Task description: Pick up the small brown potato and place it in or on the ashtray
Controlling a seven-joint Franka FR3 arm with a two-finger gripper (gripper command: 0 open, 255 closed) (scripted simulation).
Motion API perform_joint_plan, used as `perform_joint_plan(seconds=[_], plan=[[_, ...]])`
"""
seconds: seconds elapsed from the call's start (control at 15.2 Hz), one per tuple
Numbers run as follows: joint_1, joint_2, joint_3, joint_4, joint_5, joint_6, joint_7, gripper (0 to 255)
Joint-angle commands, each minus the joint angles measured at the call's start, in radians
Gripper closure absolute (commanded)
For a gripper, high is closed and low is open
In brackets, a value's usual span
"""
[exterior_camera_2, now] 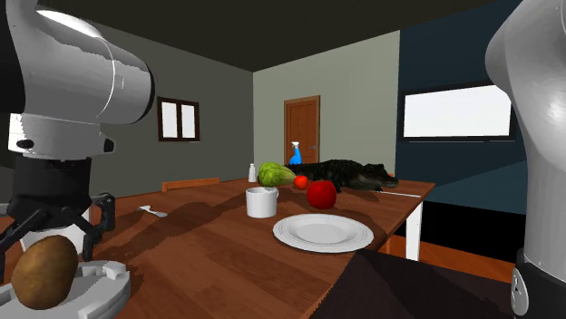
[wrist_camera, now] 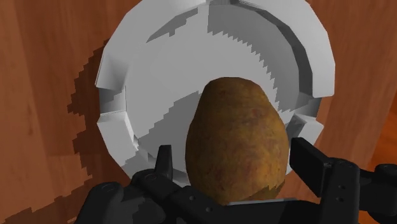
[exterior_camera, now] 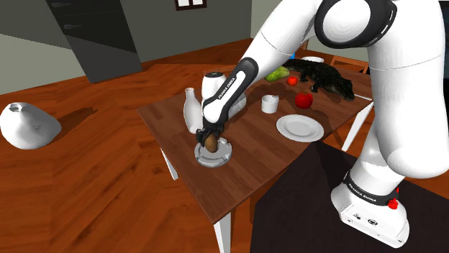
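Potato down at the ashtray!
Tool spread around the brown potato, seemingly not touching it; potato sits in the white ashtray, mid-frame on the tabletop.

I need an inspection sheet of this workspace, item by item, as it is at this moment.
surface: brown wooden table with white legs.
job's things: brown potato upright within the rim of the white ashtray; whether it rests on the ashtray's floor cannot be told.
clutter: white plate, white cup, red fruit, dark crocodile figure, white bottle, blue spray bottle.
grippers: pincer open, its fingers on either side of the potato, with a gap showing.
cables: nothing seen.
surroundings: wooden floor with a white object on it; brown door.
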Motion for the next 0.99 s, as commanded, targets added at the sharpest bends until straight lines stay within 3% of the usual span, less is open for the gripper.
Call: perform_joint_plan(seconds=[0.0, 0.2, 0.46, 0.92], plan=[[0.000, 0.003, 0.000, 0.000, 0.000, -0.001, 0.000, 0], [0.000, -0.005, 0.000, -0.007, 0.000, -0.001, -0.001, 0], [0.003, -0.121, -0.012, -0.031, -0.016, -0.094, 0.011, 0], [0.003, -0.121, -0.012, -0.031, -0.016, -0.094, 0.011, 0]])
